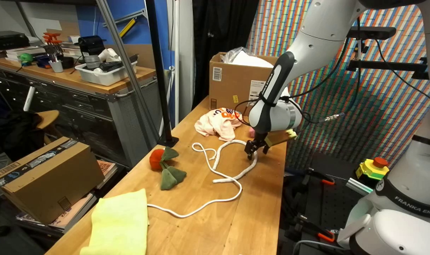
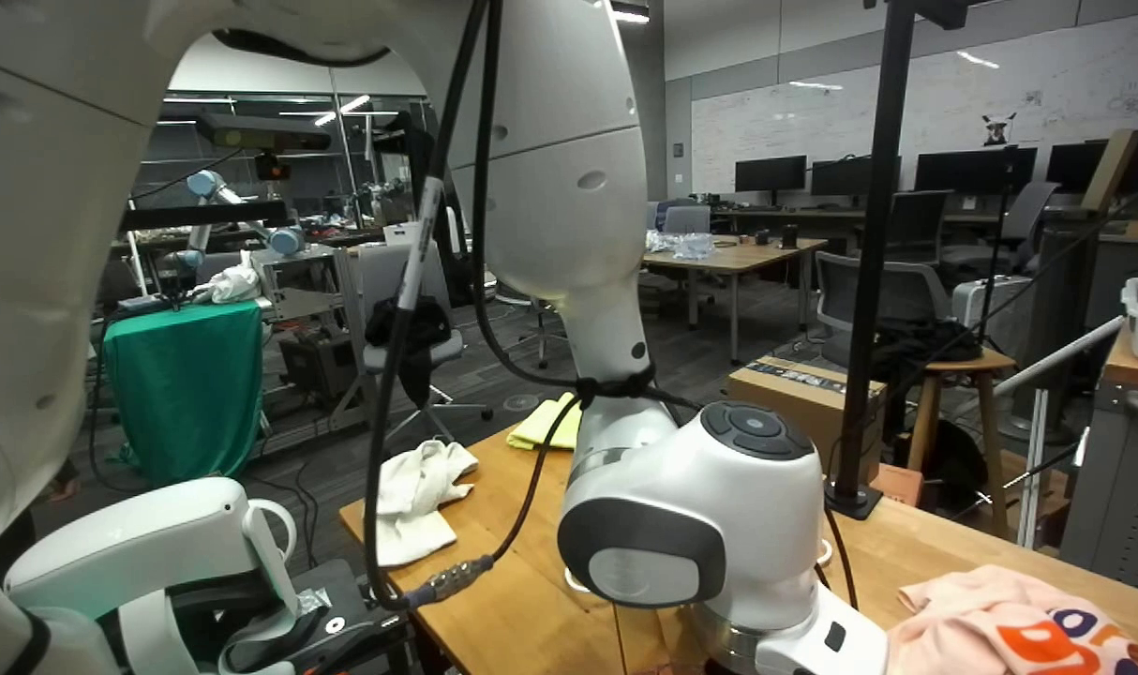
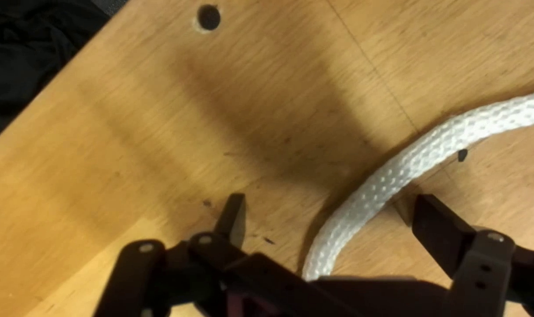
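Plastic wrap point(image 1: 234, 55) is held in a cardboard box point(image 1: 231, 83); white braided rope point(image 3: 381, 182) is curved between the wide-spread jaws of the gripper point(image 3: 331, 197), not gripped.

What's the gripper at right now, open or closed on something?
Gripper: open, holding nothing; in the wrist view the white rope passes between its spread fingers.

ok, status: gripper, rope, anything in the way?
Gripper open, white rope between its jaws in wrist view. Rope lying on table, ungripped. No obstruction visible between jaws.
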`<state>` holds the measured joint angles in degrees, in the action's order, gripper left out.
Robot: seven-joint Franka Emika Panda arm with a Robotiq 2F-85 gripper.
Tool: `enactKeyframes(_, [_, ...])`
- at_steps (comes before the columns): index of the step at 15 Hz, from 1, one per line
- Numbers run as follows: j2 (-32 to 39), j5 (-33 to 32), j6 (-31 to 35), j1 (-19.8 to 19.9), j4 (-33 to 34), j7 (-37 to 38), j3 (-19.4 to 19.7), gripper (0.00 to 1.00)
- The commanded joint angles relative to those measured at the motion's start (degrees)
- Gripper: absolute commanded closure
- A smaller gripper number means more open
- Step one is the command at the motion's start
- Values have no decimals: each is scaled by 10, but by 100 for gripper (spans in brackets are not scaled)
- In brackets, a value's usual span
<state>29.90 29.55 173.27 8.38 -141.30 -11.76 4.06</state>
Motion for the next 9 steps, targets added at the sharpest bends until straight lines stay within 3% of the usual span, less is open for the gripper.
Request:
enactKeyframes(1, [4, 7, -2, 12, 4, 7, 8, 0])
enactKeyframes(9, [-4, 0, -13, 10, -28, 17, 25, 0])
